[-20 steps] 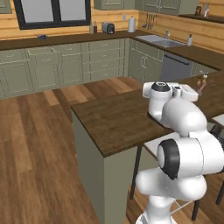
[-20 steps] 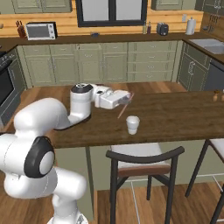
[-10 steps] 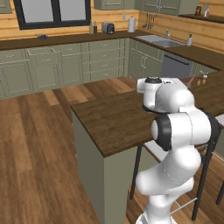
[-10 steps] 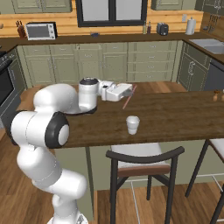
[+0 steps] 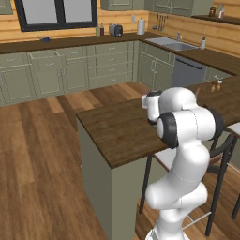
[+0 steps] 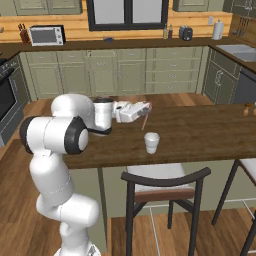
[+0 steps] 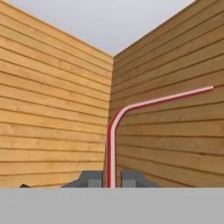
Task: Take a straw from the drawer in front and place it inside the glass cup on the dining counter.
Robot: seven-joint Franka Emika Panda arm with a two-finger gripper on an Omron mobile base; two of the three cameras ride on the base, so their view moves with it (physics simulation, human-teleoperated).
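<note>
Above the dining counter (image 6: 200,131), the straw (image 7: 114,131) sits pinched in the pincer (image 7: 111,178).

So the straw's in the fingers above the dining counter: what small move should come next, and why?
Probably tip the hand downward and shift it over the glass cup. The gripper, shut on the straw, points sideways above the dining counter. The straw hangs just up and left of the cup's mouth in the right base view, not yet inside it.
</note>
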